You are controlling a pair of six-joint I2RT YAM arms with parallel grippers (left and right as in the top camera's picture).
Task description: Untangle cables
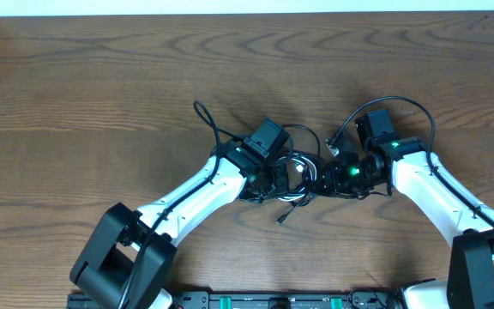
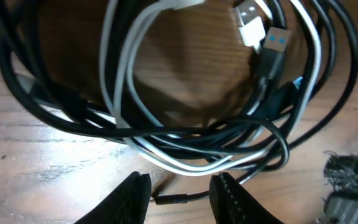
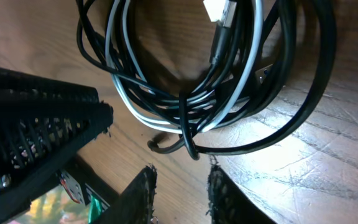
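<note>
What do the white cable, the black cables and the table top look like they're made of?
White cable: a smooth plastic or rubbery sheath with a soft sheen; it bends freely.
Black cables: the same kind of flexible sheath, glossy, with light streaks along the curves.
Table top: brown wood or wood-look laminate with clear grain and a satin glare; I cannot tell which.

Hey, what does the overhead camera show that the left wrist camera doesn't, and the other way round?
Only overhead: the left arm and right arm, converging from either side on the cable bundle, with wooden table all around. Only left wrist: close detail, a white USB plug beside a black plug with a blue insert, plus the left gripper, its fingertips apart just below the loops. Both: the same tangle of black and white cables lying on the wood.
</note>
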